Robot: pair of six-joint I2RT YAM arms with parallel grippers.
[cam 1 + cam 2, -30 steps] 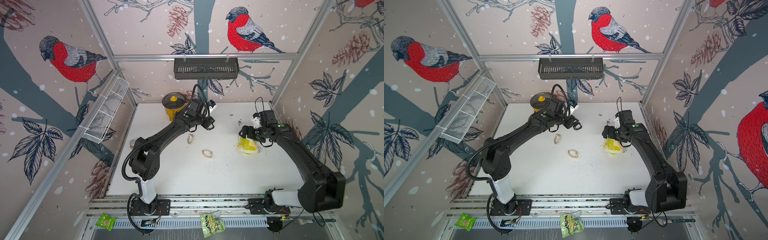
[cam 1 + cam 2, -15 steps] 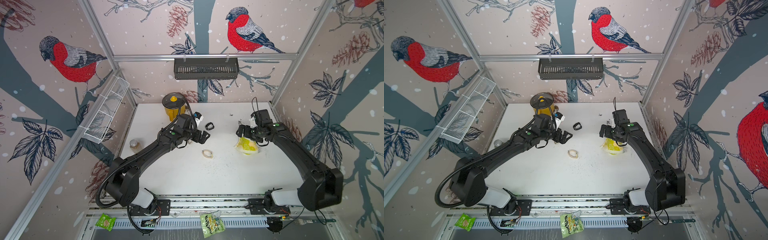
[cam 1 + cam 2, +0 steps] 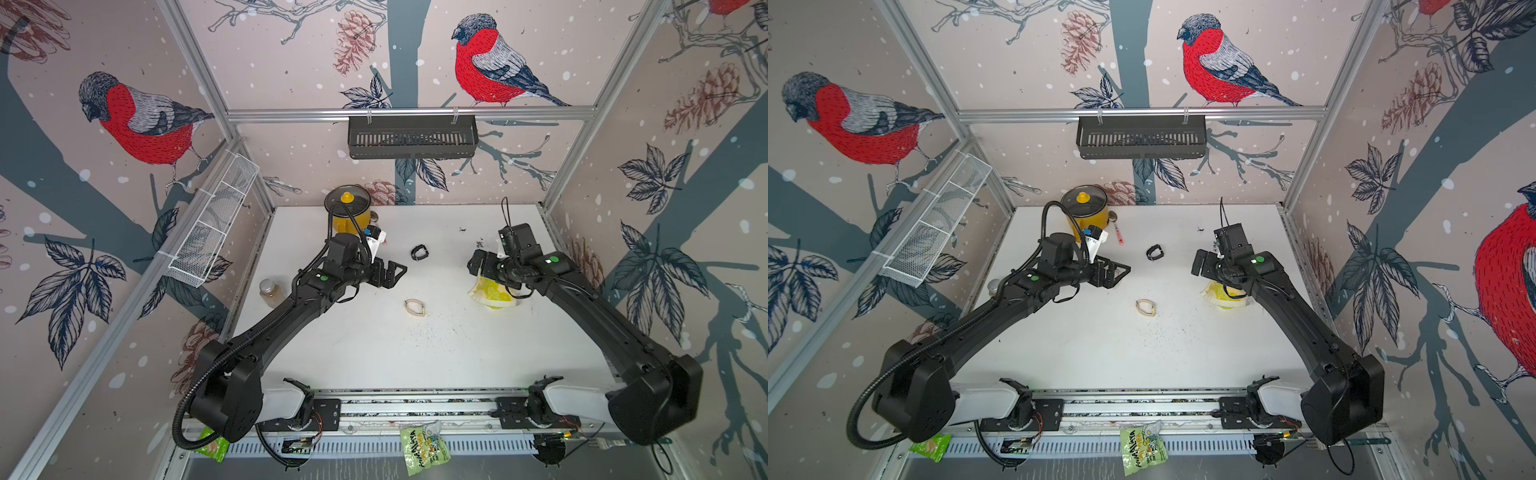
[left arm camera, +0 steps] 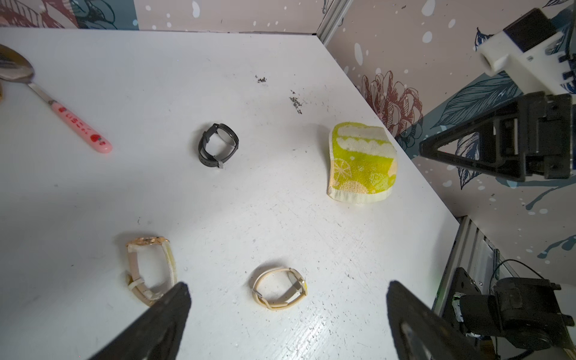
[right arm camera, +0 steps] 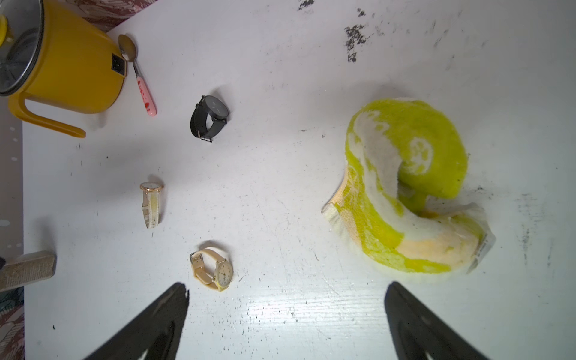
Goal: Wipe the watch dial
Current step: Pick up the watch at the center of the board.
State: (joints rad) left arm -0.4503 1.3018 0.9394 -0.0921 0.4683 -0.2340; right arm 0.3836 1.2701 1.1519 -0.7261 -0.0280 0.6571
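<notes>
A black watch [image 3: 419,252] [image 3: 1155,252] lies on the white table toward the back, clear of both grippers; it also shows in both wrist views [image 4: 218,145] [image 5: 209,117]. A beige watch [image 3: 414,307] [image 5: 213,269] lies nearer the middle. A pale-strapped, rose-gold watch [image 4: 151,268] [image 5: 151,201] lies to its left. The yellow-green cloth [image 3: 492,293] [image 4: 361,162] sits crumpled at the right. My left gripper [image 3: 392,274] [image 4: 287,287] hovers open and empty, left of the black watch. My right gripper [image 3: 478,266] [image 5: 286,287] is open and empty just above the cloth's left edge.
A yellow pot [image 3: 348,208] stands at the back with a pink-handled spoon [image 4: 62,115] beside it. A small jar [image 3: 270,291] is at the left edge. Dark crumbs [image 3: 463,229] dot the back right. A black basket [image 3: 411,137] and a white wire basket [image 3: 212,224] hang on the walls.
My left gripper has opened, left the black watch on the table and drawn back toward the front left. The right gripper has opened a little wider and shifted slightly left over the cloth.
</notes>
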